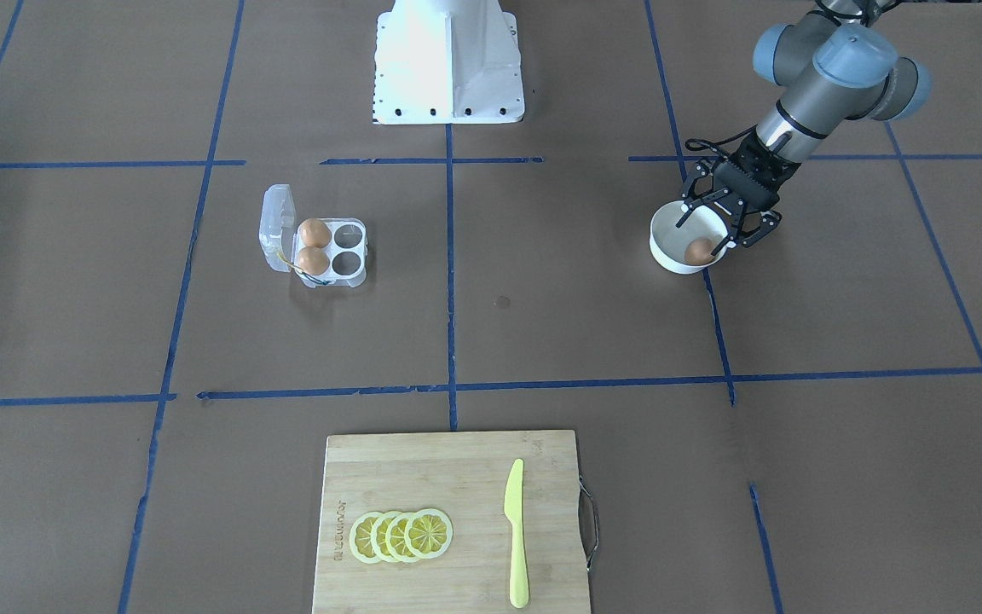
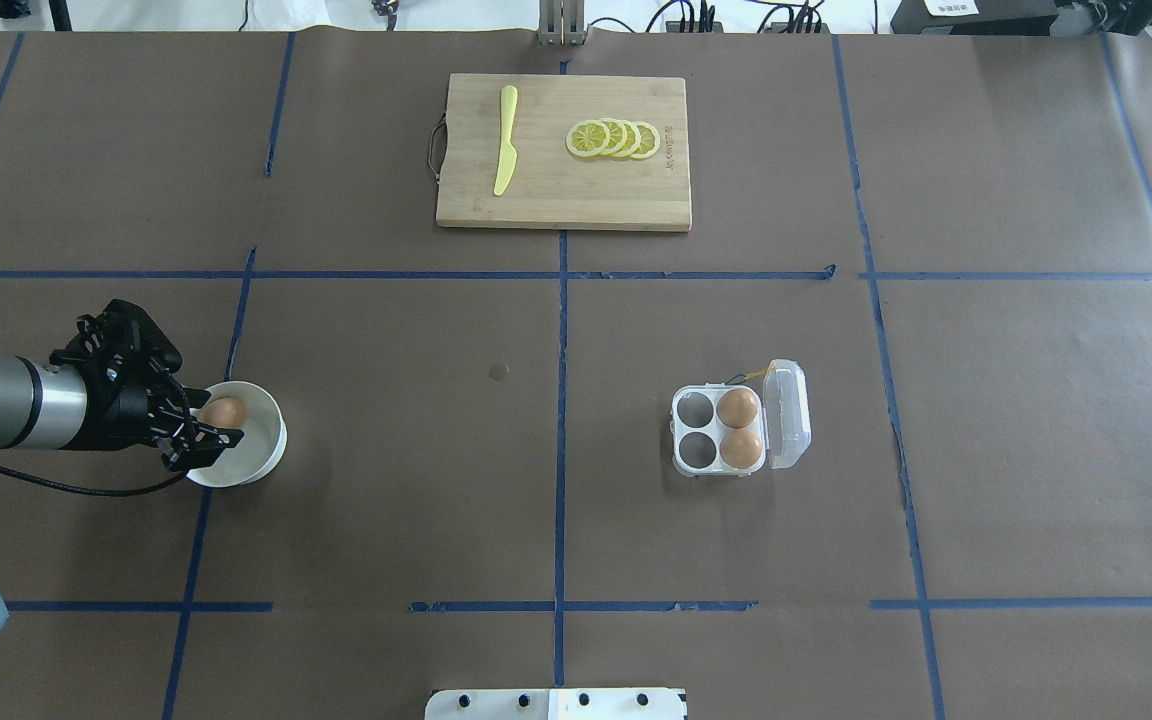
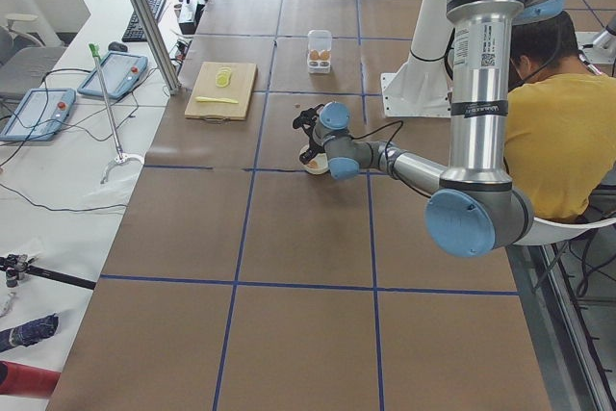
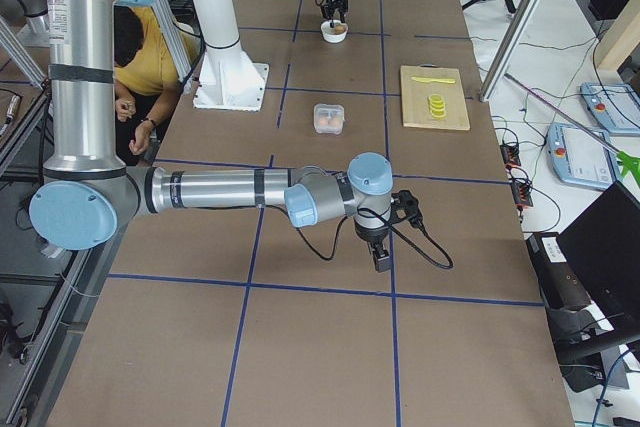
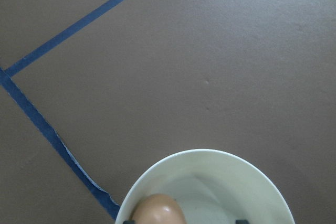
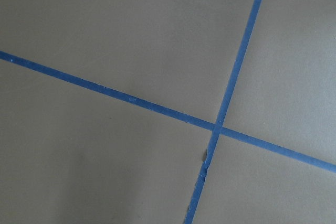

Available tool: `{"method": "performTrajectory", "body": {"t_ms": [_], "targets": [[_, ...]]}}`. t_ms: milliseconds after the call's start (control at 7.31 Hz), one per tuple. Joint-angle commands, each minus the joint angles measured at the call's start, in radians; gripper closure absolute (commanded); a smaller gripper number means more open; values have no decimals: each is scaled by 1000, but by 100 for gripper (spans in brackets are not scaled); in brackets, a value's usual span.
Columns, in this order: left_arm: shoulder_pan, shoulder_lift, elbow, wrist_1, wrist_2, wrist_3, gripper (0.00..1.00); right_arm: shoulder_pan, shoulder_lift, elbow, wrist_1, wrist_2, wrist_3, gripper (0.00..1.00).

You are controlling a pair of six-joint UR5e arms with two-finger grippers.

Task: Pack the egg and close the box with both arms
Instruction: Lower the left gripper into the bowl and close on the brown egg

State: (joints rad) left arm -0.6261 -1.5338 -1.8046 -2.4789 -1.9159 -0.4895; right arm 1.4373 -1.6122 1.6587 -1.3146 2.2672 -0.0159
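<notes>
Egg (image 5: 157, 209) sits in white bowl (image 5: 210, 163), between the left gripper (image 1: 717, 232) fingers, spread wider than it, not gripping. Box (image 2: 726, 430) well apart, lid open. Right gripper (image 4: 382, 259): empty, open or closed unreadable.

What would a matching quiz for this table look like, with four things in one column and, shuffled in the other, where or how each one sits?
Column one
1. loose egg
2. yellow knife
3. carton lid
4. lemon slices

Column two
A. swung open, beside the cells
B. inside the white bowl
C. overlapping one another on the cutting board
D. lying singly on that same board, apart from the fruit

Pairs: 1-B, 2-D, 3-A, 4-C
</notes>
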Motion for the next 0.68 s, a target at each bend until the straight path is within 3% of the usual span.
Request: {"method": "performTrajectory", "body": {"t_ms": [0,547], "targets": [[11,-2,7,0,0,-1,29,0,0,0,0,0,1,0],[34,-29,37,0,2,-1,29,0,0,-7,0,0,1,0]]}}
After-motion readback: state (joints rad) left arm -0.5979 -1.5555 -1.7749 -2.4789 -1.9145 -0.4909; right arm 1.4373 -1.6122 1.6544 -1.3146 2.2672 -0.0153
